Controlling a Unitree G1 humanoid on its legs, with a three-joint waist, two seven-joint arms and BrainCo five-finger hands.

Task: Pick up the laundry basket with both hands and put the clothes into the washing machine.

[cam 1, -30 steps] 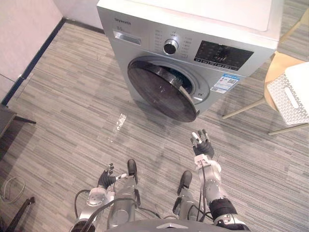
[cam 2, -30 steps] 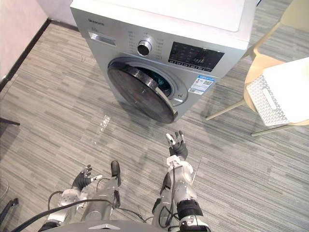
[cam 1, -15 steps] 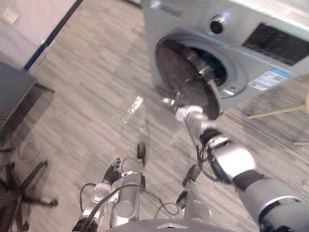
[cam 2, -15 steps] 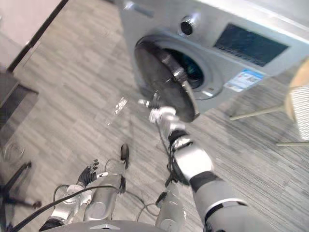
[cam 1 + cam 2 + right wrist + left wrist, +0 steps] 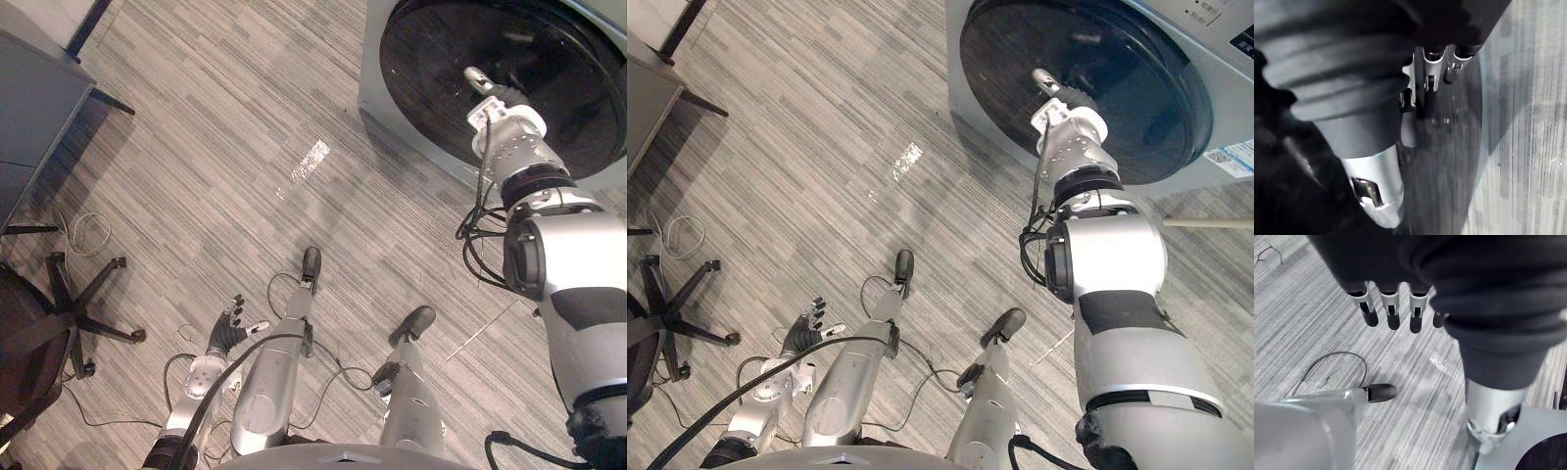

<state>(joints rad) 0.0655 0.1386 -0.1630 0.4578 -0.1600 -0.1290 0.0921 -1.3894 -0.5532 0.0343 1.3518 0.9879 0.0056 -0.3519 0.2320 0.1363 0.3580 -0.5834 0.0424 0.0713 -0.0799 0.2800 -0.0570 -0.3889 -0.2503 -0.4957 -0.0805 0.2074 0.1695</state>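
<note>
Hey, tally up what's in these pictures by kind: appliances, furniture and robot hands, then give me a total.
Appliances: 1, the washing machine
Furniture: 2, the office chair and the table
Robot hands: 2, the left hand and the right hand
Total: 5

One washing machine [image 5: 1227, 93] with one round dark door [image 5: 999, 59] at the right hand [image 5: 490, 93], one black swivel chair [image 5: 69, 294] and one dark desk [image 5: 29, 108] well apart from the left hand [image 5: 227, 333].
</note>
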